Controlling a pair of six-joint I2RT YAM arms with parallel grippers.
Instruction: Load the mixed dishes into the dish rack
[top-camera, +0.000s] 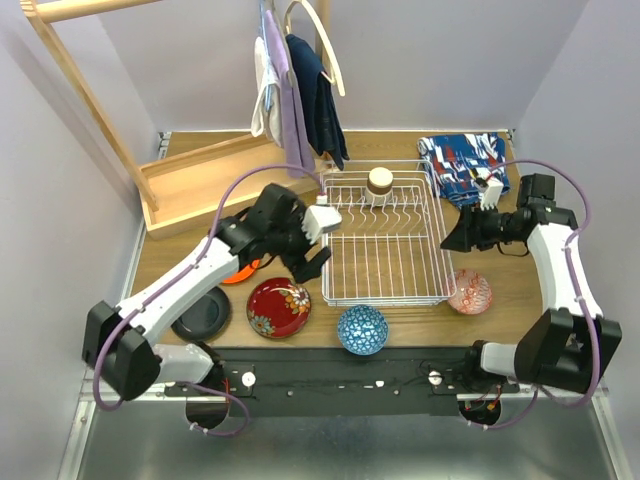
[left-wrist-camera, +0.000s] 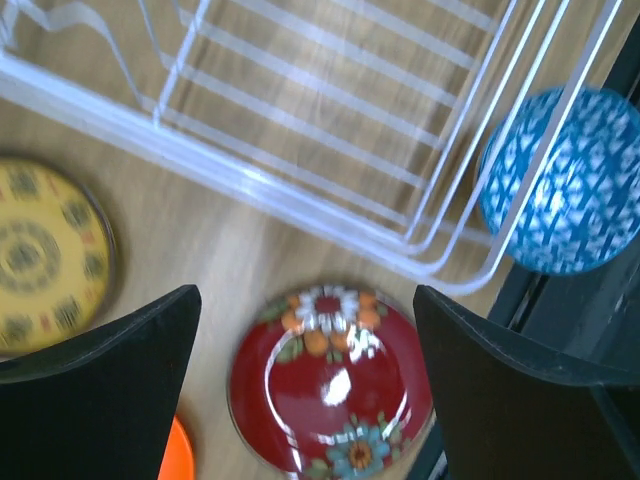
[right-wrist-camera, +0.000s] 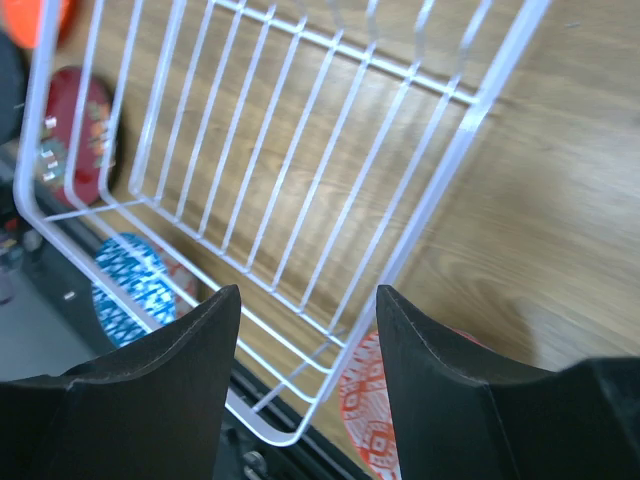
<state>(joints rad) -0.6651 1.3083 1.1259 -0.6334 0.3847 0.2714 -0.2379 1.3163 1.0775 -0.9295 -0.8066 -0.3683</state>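
Left hand (left-wrist-camera: 305, 390) and right hand (right-wrist-camera: 308, 385) both hang open, empty. Only the cup (top-camera: 380, 181) sits in the rack (top-camera: 383, 300); red plate (top-camera: 278, 307), black plate (top-camera: 202, 313), blue bowl (top-camera: 362, 330) and pink bowl (top-camera: 469, 292) wait on the counter (top-camera: 520, 300).

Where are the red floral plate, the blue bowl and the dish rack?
red floral plate (left-wrist-camera: 330, 390), left wrist view, glossy centre.
blue bowl (top-camera: 362, 330), top external view, its middle.
dish rack (top-camera: 385, 299), top external view, near rim.
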